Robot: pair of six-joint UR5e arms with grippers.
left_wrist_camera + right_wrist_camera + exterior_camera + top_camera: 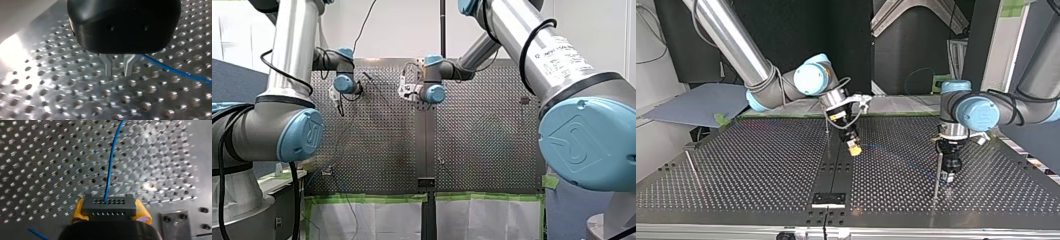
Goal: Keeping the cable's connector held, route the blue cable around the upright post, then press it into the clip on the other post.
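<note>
My right gripper [110, 210] is shut on a dark grey connector [109, 202], its yellow pads [79, 210] clamped on both ends. The blue cable [111, 162] leaves the connector and runs ahead over the perforated plate. In the top view, my right gripper [852, 146] hovers near the middle, and the faint cable [896, 152] leads toward an upright post [937, 175]. My left gripper [948, 178] stands just beside that post. In the left wrist view, its metal fingers [108, 65] are slightly apart with nothing between them. The cable [175, 71] lies beside them.
A thin rod [828, 131] stands behind my right gripper, and another rod [692, 169] at the top view's far left. A black plate [828, 199] sits at the table's near edge in that view. A screwed metal plate [175, 222] lies beside my right gripper.
</note>
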